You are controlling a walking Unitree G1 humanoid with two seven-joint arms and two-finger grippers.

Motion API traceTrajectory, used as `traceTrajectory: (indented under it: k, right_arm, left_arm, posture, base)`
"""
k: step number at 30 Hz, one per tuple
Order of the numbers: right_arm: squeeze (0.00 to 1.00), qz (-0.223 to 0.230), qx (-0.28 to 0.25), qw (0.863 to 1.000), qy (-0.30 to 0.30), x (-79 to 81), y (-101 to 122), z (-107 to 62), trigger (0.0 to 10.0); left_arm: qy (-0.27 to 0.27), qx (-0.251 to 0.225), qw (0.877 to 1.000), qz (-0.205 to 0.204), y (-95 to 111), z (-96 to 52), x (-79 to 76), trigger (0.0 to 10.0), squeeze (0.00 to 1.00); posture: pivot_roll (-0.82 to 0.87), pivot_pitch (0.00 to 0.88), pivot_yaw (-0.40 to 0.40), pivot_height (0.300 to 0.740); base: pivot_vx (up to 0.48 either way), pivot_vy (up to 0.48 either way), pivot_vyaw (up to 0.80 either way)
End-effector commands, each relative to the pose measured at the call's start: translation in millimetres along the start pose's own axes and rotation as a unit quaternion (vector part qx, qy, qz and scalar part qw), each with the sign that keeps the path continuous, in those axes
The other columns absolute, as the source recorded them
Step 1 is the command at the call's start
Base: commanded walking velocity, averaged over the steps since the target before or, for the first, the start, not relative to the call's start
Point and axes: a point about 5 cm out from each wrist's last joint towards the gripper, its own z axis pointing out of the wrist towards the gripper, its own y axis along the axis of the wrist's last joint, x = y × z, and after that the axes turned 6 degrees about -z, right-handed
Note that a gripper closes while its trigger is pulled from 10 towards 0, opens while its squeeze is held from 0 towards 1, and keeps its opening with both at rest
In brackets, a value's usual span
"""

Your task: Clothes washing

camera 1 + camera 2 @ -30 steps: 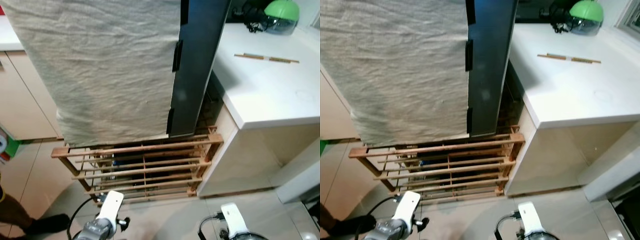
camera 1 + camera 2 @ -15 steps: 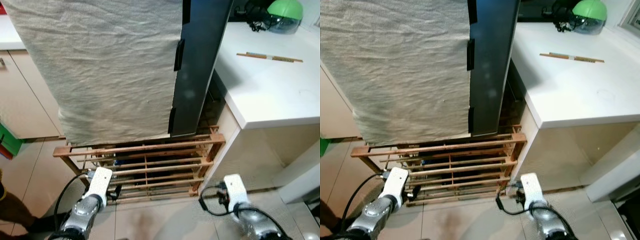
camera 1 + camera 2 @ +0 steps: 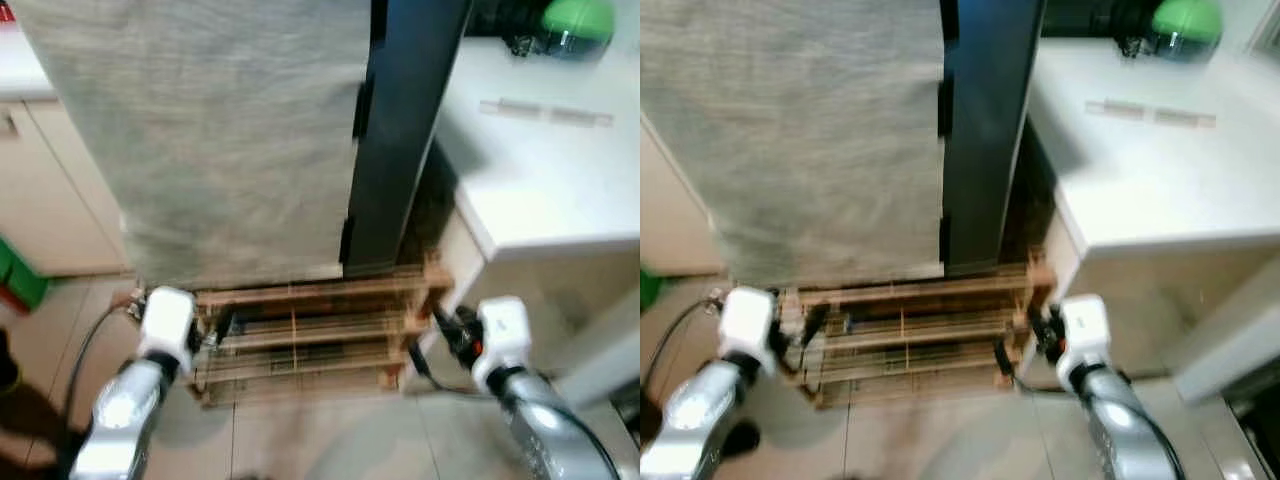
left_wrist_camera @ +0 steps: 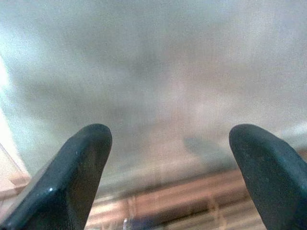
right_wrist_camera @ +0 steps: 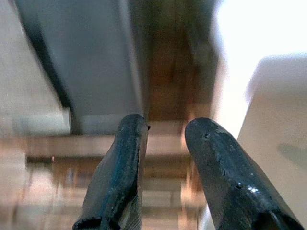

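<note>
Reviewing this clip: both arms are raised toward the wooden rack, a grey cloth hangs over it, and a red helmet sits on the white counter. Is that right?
Not quite. The helmet on the white counter is green, not red, as the left eye view shows. The rest holds: the left end effector and the right end effector are raised toward the wooden rack, and the grey cloth hangs above it.

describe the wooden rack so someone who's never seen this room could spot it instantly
Start at the tall appliance draped with a large grey-beige cloth, its dark side panel next to the white countertop. At its foot on the tiled floor is the low brown wooden slatted rack. It is the only open-barred piece, with thin horizontal slats in tiers.
</note>
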Motion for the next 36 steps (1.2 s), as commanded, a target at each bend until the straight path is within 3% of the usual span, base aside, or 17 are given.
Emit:
traceTrajectory:
  k: [1,3,5,8,13,16,17,18,19,22,30,36]
  right_arm:
    - [0.00,0.022,-0.025,0.999,-0.023,-2.6,21.5,-1.4,10.0]
    - [0.00,0.037,-0.062,0.996,-0.045,-4.3,45.1,0.3,10.0]
    - [0.00,0.042,-0.086,0.994,-0.051,-4.9,61.2,4.0,10.0]
    - [0.00,0.044,-0.082,0.994,-0.057,-5.9,64.5,5.5,10.0]
    - [0.00,0.041,-0.041,0.995,-0.081,-8.9,59.7,0.3,10.0]
    - [0.00,0.032,-0.022,0.994,-0.103,-9.3,56.5,3.7,10.0]
    - [0.95,0.028,-0.019,0.993,-0.110,-9.9,55.7,4.3,10.0]
    - [0.95,0.026,-0.018,0.993,-0.114,-10.3,55.3,4.7,10.0]
    - [1.00,0.030,-0.016,0.992,-0.118,-11.0,53.6,4.3,10.0]
    - [1.00,0.030,-0.011,0.991,-0.130,-13.7,51.4,2.4,10.0]
    - [1.00,0.022,-0.012,0.988,-0.152,-19.3,53.4,-1.8,10.0]
    - [1.00,-0.001,-0.018,0.983,-0.181,-22.0,56.9,-0.9,10.0]
  left_arm:
    - [-0.023,-0.029,0.999,0.010,27.0,6.2,-11.5,10.0,0.00]
    - [-0.045,-0.056,0.996,0.046,48.5,18.4,-24.3,10.0,0.00]
    - [-0.051,-0.067,0.996,0.036,54.5,30.2,-31.3,10.0,0.00]
    - [-0.052,-0.063,0.997,0.018,49.8,33.5,-36.3,10.0,0.00]
    - [-0.124,0.001,0.991,0.055,40.9,22.2,-54.4,10.0,0.00]
    - [-0.127,0.013,0.990,0.062,39.3,26.8,-60.1,10.0,0.00]
    - [-0.127,0.011,0.990,0.059,39.4,29.0,-61.0,10.0,0.00]
    - [-0.129,0.008,0.990,0.053,39.8,30.6,-61.5,10.0,0.00]
    - [-0.131,0.007,0.991,0.032,40.9,33.0,-62.5,10.0,1.00]
    - [-0.144,0.004,0.990,-0.002,46.3,36.9,-67.0,10.0,1.00]
    - [-0.165,0.005,0.986,0.015,47.2,40.0,-72.8,10.0,1.00]
    - [-0.110,-0.034,0.993,-0.002,52.7,50.6,-69.5,10.0,1.00]
  posture:
    - [-0.02,0.000,0.014,0.740]
    - [-0.01,0.000,0.015,0.740]
    - [-0.01,0.000,0.022,0.740]
    - [-0.02,0.000,0.032,0.740]
    - [-0.03,0.000,0.043,0.740]
    - [-0.04,0.000,0.049,0.740]
    - [-0.04,0.000,0.049,0.740]
    - [-0.04,0.000,0.049,0.740]
    - [-0.04,0.000,0.049,0.740]
    - [-0.04,0.000,0.051,0.740]
    - [-0.06,0.000,0.073,0.740]
    - [-0.08,0.000,0.086,0.740]
  base:
    - [0.000,0.000,0.00]
    - [0.000,0.000,0.00]
    - [0.000,0.000,0.00]
    - [0.000,0.000,0.00]
    - [0.000,0.000,-0.79]
    - [0.000,0.000,-0.79]
    - [0.000,0.000,-0.78]
    - [0.000,0.000,-0.78]
    - [0.000,0.000,-0.78]
    - [0.000,0.000,-0.78]
    - [0.000,0.000,-0.79]
    - [0.000,0.000,-0.79]
